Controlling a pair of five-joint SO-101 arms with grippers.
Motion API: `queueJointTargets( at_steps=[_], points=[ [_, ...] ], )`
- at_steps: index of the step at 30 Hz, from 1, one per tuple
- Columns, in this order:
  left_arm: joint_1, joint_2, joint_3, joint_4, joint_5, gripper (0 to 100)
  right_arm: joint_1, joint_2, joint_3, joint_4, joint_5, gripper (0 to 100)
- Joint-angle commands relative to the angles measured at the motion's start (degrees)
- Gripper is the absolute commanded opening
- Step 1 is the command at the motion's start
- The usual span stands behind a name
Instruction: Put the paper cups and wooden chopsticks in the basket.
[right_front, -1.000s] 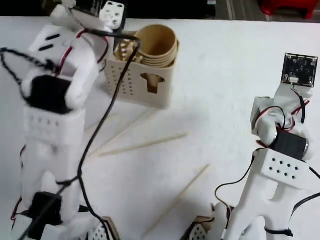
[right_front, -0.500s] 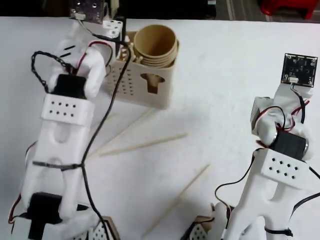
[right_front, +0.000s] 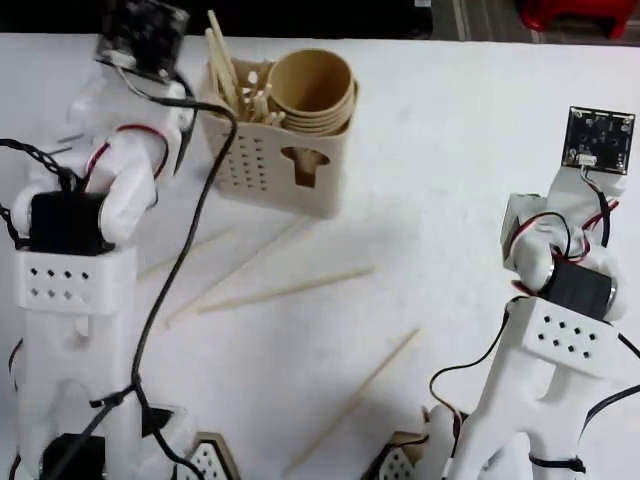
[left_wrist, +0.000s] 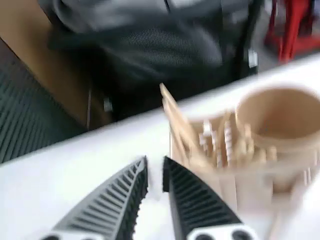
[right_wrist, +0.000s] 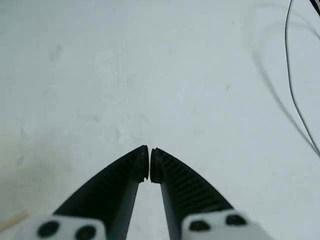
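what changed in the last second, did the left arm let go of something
The left arm drew back from over the basket toward its base, uncovering long chopsticks that stand in it beside the paper cups. Whether it dropped them, the earlier pictures do not show. The left gripper is now slightly open and empty. The loose chopsticks on the table, the cups and the right arm stayed put.

right claw (right_wrist: 149, 162) closed, empty | above white table (right_wrist: 150, 65)

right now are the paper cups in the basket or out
In. The stacked paper cups stand upright inside the basket, beside several chopsticks.
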Motion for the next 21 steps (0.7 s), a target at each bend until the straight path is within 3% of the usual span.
queueJointTargets(
  at_steps=[1, 6, 9, 12, 21],
  points=[
    [-0.9, -2.1, -2.3, 12.5, -6.7, 6, 0.0, -1.4, -0.2, -0.9, -0.2, 2.1],
    [-0.6, -2.1, 4.2, 19.7, -13.1, 6, 0.0, -1.4, -0.2, -0.9, -0.2, 2.1],
    [-0.8, -2.1, 11.2, 19.6, -16.7, 15, 0.0, -1.4, -0.2, -0.9, -0.2, 2.1],
    [-1.0, -2.1, 18.8, 17.9, -20.1, 21, 0.0, -1.4, -0.2, -0.9, -0.2, 2.1],
    [-3.7, 1.9, 31.3, 8.4, -26.7, 17, -1.5, -1.4, 1.1, -1.9, -0.1, 2.1]
  ],
)
